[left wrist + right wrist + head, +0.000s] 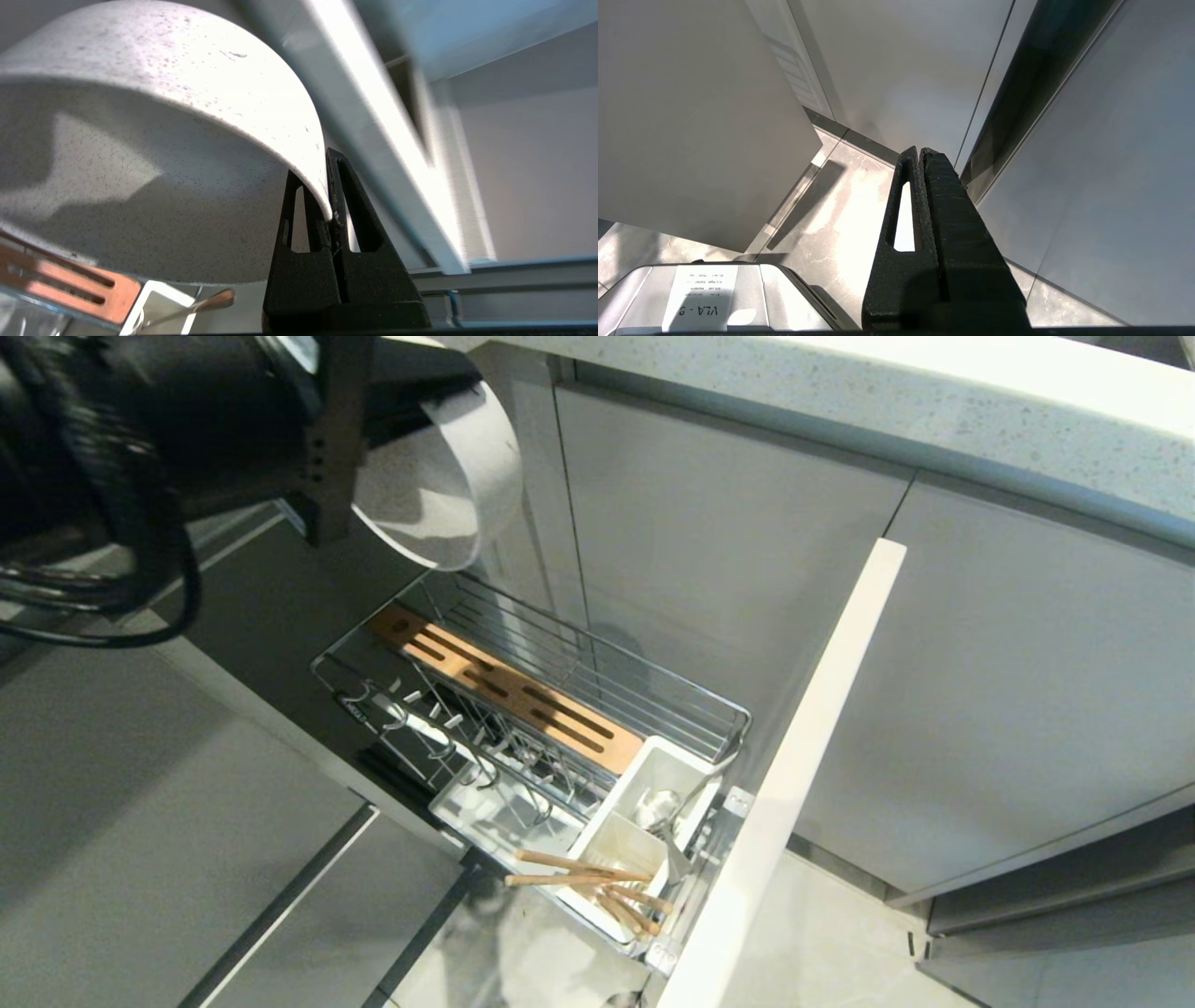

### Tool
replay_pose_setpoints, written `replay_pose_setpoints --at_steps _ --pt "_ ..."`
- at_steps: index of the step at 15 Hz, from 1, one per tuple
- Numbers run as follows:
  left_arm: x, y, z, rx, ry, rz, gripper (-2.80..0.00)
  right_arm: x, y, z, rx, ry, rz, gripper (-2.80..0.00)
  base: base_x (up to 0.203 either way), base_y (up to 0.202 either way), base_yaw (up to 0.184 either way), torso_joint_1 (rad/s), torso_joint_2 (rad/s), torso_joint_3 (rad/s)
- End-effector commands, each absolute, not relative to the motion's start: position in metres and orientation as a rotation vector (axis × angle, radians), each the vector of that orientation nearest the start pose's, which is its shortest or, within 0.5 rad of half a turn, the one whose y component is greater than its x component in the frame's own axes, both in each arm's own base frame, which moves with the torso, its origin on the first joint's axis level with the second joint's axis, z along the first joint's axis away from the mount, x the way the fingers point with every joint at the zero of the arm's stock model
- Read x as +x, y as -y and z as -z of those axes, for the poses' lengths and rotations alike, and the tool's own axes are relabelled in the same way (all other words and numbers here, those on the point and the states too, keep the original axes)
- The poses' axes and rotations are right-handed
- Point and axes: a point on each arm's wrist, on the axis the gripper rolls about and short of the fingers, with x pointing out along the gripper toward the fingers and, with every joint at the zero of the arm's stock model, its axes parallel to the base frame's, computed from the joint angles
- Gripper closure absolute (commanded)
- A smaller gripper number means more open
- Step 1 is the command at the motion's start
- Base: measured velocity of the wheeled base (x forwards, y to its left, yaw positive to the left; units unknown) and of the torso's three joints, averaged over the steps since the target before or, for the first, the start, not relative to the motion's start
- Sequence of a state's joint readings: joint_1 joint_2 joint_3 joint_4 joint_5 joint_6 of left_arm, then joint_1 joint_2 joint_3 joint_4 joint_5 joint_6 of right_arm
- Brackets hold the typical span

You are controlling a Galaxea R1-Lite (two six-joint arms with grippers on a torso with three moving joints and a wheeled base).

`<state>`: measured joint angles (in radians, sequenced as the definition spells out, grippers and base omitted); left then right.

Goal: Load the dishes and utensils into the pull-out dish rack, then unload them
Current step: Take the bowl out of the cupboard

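**Bowl held above the rack, utensils already in**

Fingers point(322, 205) of the left gripper point(329, 219) are clenched on the rim of the deep bowl, which fans away from them into the upper left of the left wrist view. In the head view that bowl point(439, 495) hangs tipped on its side at upper left, above the far end of the pull-out dish rack point(738, 719) and apart from it. Chopsticks point(583, 877) and spoon point(667, 803) stand in the white caddy point(653, 765) at lower centre, so the utensils appear loaded. Prongs point(439, 719) stand bare; no bowl shows on them. Whether this bowl is going in or coming out, I cannot tell. The right gripper point(922, 154) is pressed closed on nothing, parked over floor.
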<state>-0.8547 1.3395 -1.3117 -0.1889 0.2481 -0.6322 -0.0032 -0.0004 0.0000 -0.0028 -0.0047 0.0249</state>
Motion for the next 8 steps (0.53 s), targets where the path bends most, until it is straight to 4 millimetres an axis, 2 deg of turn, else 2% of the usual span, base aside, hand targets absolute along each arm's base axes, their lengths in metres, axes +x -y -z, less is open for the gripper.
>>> replay_pose_setpoints --at_steps 1,5,8 --pt "0.11 0.119 -0.398 -0.728 0.053 0.669 0.0 -0.023 0.0 -0.075 0.025 0.005 0.008 0.0 0.0 0.0 0.0 0.0 0.0 0.0" --pt "0.085 0.083 -0.414 -0.734 0.182 0.655 0.0 -0.023 0.0 -0.075 0.025 0.006 0.008 0.0 0.0 0.0 0.0 0.0 0.0 0.0" --pt "0.057 0.046 -0.426 -0.716 0.319 0.634 0.0 -0.023 0.0 -0.075 0.026 0.006 0.008 0.0 0.0 0.0 0.0 0.0 0.0 0.0"
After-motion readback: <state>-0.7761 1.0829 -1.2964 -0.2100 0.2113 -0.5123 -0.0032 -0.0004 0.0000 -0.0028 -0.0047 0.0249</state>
